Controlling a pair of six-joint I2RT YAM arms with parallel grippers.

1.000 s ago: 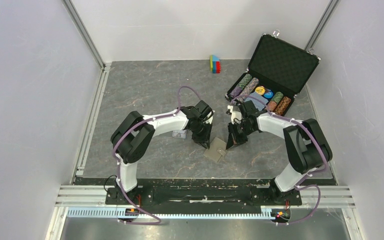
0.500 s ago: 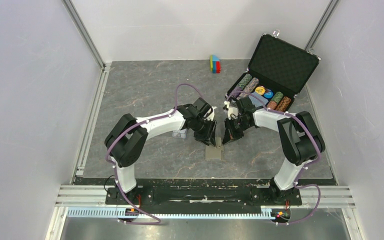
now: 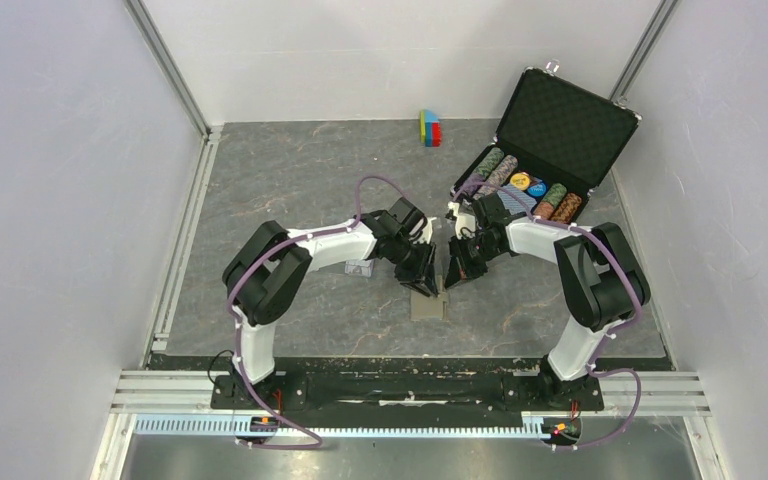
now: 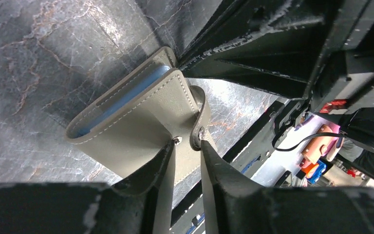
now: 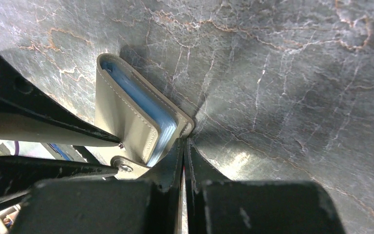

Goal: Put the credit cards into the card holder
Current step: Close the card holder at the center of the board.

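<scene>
Card holder of taupe stitched leather: right gripper clamped on its edge, probably anchoring it; left gripper narrowly parted, empty, against snap tab.

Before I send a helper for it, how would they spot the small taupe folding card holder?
On the grey marbled table, look near centre, between the left gripper and right gripper. The flat taupe card holder sits there, with pale stitching, snap tab and light blue lining, unlike the black chip briefcase far right.
</scene>
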